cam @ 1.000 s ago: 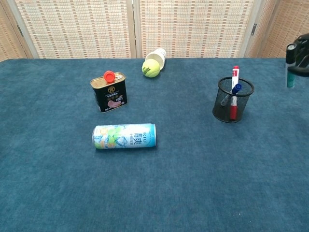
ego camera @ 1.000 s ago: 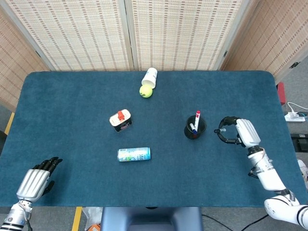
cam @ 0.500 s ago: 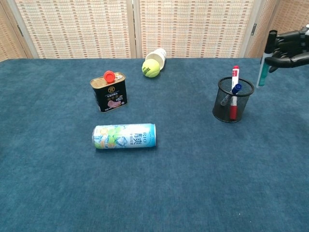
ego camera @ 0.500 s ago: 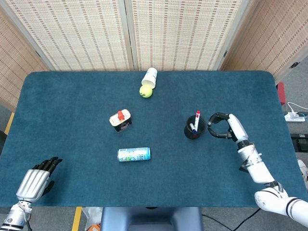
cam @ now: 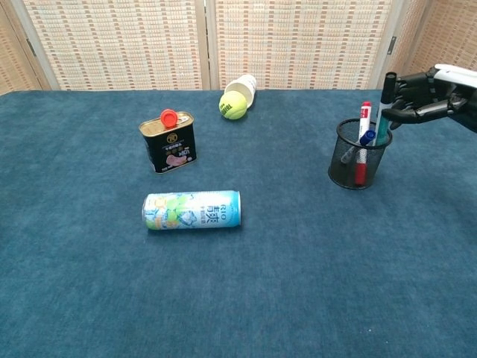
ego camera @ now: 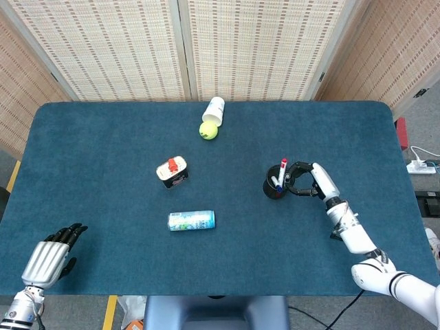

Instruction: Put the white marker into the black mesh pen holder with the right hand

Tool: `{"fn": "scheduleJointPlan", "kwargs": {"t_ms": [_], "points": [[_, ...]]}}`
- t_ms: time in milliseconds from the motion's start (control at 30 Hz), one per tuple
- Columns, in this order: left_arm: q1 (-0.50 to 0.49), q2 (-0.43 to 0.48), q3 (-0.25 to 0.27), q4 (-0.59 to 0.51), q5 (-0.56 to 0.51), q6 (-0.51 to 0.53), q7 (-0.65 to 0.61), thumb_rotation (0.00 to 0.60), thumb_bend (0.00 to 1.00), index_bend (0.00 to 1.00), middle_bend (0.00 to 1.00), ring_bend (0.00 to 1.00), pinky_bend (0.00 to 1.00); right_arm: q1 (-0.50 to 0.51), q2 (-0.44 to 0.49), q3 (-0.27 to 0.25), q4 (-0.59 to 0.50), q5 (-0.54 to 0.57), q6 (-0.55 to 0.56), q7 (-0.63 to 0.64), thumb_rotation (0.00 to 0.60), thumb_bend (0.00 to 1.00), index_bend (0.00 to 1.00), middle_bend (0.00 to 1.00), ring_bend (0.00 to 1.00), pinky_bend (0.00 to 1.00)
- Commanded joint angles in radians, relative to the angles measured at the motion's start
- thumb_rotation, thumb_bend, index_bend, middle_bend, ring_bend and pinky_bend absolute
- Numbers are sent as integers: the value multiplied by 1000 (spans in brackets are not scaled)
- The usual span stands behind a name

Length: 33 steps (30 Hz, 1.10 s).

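Observation:
The black mesh pen holder [cam: 360,158] stands at the right of the table, also seen from above [ego camera: 276,184]. It holds a red-capped marker [cam: 363,118] and a blue-capped one [cam: 365,137]. My right hand [cam: 430,93] pinches the white marker [cam: 384,108] near its black cap. The marker stays upright, its lower end dipping inside the holder's right rim. In the head view the right hand [ego camera: 307,182] sits just right of the holder. My left hand [ego camera: 47,259] rests at the table's front left corner, holding nothing, fingers loosely extended.
A black tin with a red lid [cam: 168,142] stands left of centre. A light blue drink can [cam: 192,210] lies on its side in front of it. A tennis ball [cam: 232,106] and a tipped white cup [cam: 244,84] sit at the back.
My right hand has carried the marker a short way leftward to the holder. The marker's lower end now sits inside the rim. The left hand has not moved.

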Motion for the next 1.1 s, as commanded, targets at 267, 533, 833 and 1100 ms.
{"fn": "scheduleJointPlan", "kwargs": {"t_ms": [267, 533, 833, 1100], "points": [[0, 0, 1, -1, 1, 0, 0, 600, 328, 174, 141, 202, 401, -20, -27, -38, 97, -40, 76, -175, 600, 262, 505, 401, 283, 298], [1, -1, 1, -1, 2, 2, 5, 600, 328, 174, 142, 202, 401, -42, -81, -53, 180, -66, 174, -354, 600, 199, 413, 316, 169, 137], [2, 2, 1, -2, 6, 5, 0, 600, 328, 174, 141, 202, 401, -79, -79, -95, 209, -116, 268, -549, 600, 179, 361, 263, 113, 43], [0, 5, -6, 3, -11, -2, -21, 600, 329, 174, 141, 202, 401, -200, -67, -133, 197, -104, 378, -914, 600, 169, 328, 234, 91, 9]]}}
